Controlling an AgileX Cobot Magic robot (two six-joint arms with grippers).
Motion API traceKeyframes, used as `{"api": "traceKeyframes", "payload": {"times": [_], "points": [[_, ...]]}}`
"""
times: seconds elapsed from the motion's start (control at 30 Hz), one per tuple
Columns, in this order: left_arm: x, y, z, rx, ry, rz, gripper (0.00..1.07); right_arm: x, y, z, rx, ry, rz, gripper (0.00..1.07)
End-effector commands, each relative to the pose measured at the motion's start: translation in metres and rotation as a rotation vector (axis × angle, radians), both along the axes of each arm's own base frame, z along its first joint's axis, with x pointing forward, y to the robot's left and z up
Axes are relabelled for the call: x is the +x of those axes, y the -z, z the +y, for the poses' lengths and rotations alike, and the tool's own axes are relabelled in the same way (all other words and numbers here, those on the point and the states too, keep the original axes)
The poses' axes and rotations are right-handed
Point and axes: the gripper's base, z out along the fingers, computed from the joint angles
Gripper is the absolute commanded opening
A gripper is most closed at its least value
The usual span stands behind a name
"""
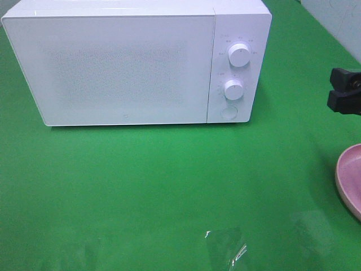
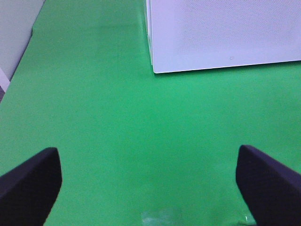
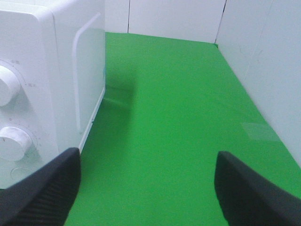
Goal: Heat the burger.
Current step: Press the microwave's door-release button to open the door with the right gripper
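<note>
Burger out of sight. Pink plate (image 1: 351,178) is lying at six o'clock from right gripper (image 1: 344,90), the nearer one; it and left gripper (image 2: 150,183) are gaping, empty.

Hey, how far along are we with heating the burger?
Nothing looks done yet: the microwave door is shut. Nothing is in hand: the left gripper and right gripper are open and empty. No burger is in view, only the edge of a pink plate. Left to do: open the door, load the burger, close it, set the dials.
</note>
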Motion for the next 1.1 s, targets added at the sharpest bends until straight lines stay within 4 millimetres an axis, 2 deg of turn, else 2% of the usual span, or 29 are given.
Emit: {"api": "traceKeyframes", "payload": {"times": [0.03,0.13,0.23,0.27,0.37,0.6,0.63,0.73,0.8,1.1], "points": [[-0.004,0.001,-0.001,-0.014,-0.001,-0.018,0.93,0.001,-0.001,0.007,-0.018,0.020,-0.042,0.75],[-0.004,0.001,-0.001,-0.014,-0.001,-0.018,0.93,0.001,0.004,0.022,-0.004,0.017,-0.064,0.75],[-0.004,0.001,-0.001,-0.014,-0.001,-0.018,0.93,0.001,0.005,0.025,0.001,0.015,-0.066,0.75],[-0.004,0.001,-0.001,-0.014,-0.001,-0.018,0.93,0.001,0.009,0.034,0.009,0.011,-0.076,0.75],[-0.004,0.001,-0.001,-0.014,-0.001,-0.018,0.93,0.002,0.012,0.038,0.006,0.008,-0.072,0.75],[-0.004,0.001,-0.001,-0.014,-0.001,-0.018,0.93,0.002,0.028,0.062,0.017,0.009,-0.052,0.75],[-0.004,0.001,-0.001,-0.014,-0.001,-0.018,0.93,0.005,0.031,0.070,0.017,0.011,-0.039,0.75],[-0.004,0.001,-0.001,-0.014,-0.001,-0.018,0.93,0.006,0.031,0.073,0.018,0.012,-0.035,0.75],[-0.004,0.001,-0.001,-0.014,-0.001,-0.018,0.93,0.014,0.034,0.089,0.024,0.014,-0.027,0.75],[-0.004,0.001,-0.001,-0.014,-0.001,-0.018,0.93,0.029,0.040,0.114,0.015,0.024,-0.007,0.75]]}}
